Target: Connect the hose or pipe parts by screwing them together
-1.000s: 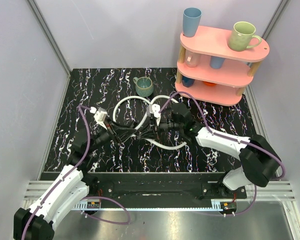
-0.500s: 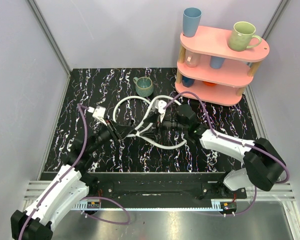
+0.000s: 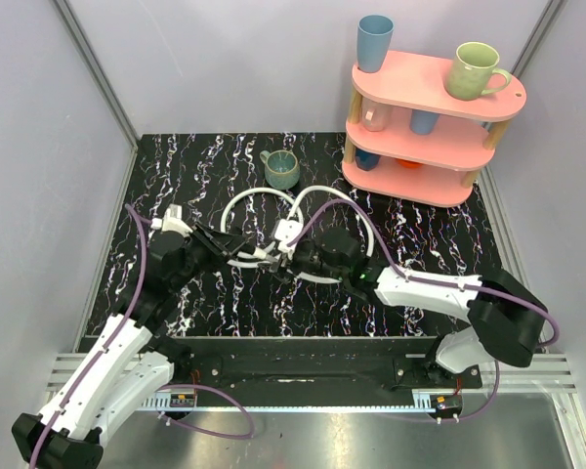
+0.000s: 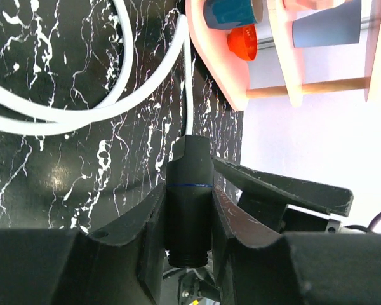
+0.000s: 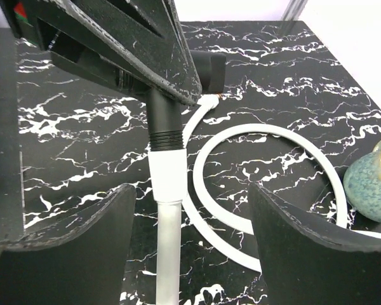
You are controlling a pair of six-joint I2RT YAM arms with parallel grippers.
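Two white hoses loop on the black marbled table, one (image 3: 236, 203) at centre left and one (image 3: 356, 207) to its right. My left gripper (image 3: 242, 250) is shut on a black threaded end fitting (image 4: 189, 197), held between both fingers (image 4: 140, 235), with its hose (image 4: 82, 111) curving away beyond. In the right wrist view that black fitting (image 5: 164, 117) meets a white sleeve (image 5: 167, 171) end to end. My right gripper (image 5: 190, 238) stands open around the white sleeve and its hose without touching them; in the top view the right gripper (image 3: 287, 260) faces the left one.
A teal mug (image 3: 281, 169) stands behind the hoses. A pink three-tier shelf (image 3: 488, 101) at the back right carries a green mug (image 3: 474, 70), a blue cup (image 3: 374, 42) and smaller cups. Purple cables (image 3: 142, 278) run along both arms.
My right gripper has opened and let go of the hose fitting, then moved left toward the left gripper. The left arm moved its fitting slightly leftward; the hoses shifted with them.
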